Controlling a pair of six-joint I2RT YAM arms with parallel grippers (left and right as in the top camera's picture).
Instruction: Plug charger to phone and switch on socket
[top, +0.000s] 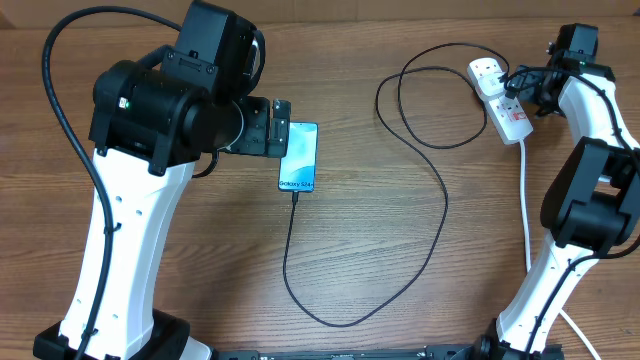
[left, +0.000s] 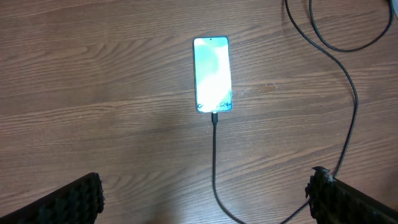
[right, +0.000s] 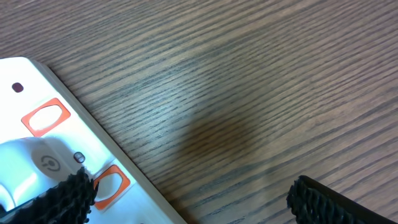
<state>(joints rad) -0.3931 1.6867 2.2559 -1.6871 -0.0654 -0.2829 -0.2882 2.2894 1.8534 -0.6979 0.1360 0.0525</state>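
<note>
Lying toward the far edge of the tabletop (top: 380, 250), the phone (top: 299, 156) has the charger (top: 287, 245) plugged into its near end. The cable loops toward the near edge, then back to the socket (top: 499, 103) at the far right corner. The left hand (top: 272, 127) sits just beside the phone, and the right hand (top: 520, 84) covers part of the socket. A thick white cord (top: 526, 200) runs toward the near edge.

From the left wrist, the fingers (left: 81, 199) are spread wide and hold nothing.

From the right wrist, the fingers (right: 336, 199) are equally parted, one overlapping the socket beside its red switches (right: 45, 118).
</note>
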